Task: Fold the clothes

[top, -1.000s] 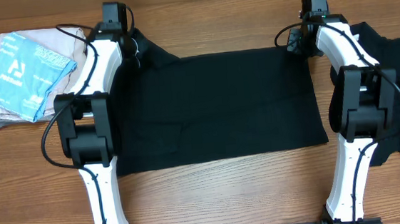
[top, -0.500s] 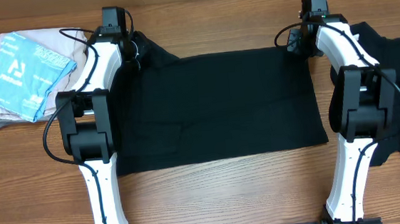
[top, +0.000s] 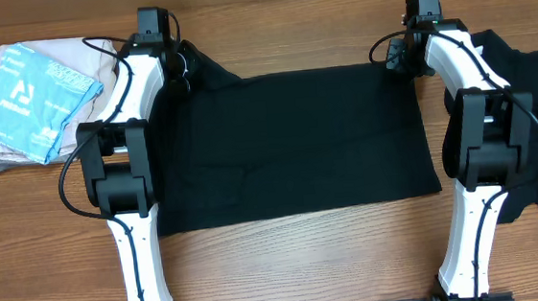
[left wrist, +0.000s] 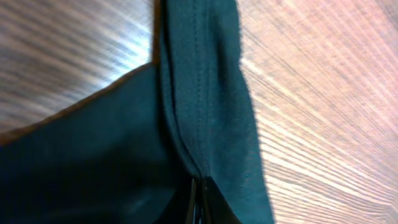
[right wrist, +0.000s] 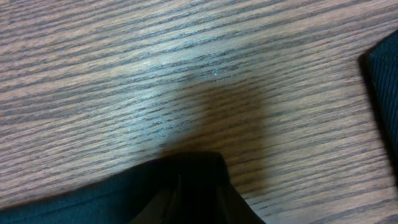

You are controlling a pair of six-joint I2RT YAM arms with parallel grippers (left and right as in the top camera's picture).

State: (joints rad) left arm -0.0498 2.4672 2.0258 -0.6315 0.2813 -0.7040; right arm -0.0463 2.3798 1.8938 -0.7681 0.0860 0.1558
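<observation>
The plain black soft-fabric garment (top: 288, 144) lies flat at frame centre. The left gripper (top: 179, 71), fingers pressed together, pinches its upper-left seamed edge. The right gripper (top: 394, 56) is partly open at its upper-right corner.

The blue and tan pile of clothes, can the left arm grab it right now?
Probably not yet. The left gripper is shut on the black shirt at its corner and must let go first. Otherwise the pile lies close beside that arm, with nothing between.

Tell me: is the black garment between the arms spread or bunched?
Spread flat: the black garment lies as a smooth rectangle on the table.
</observation>
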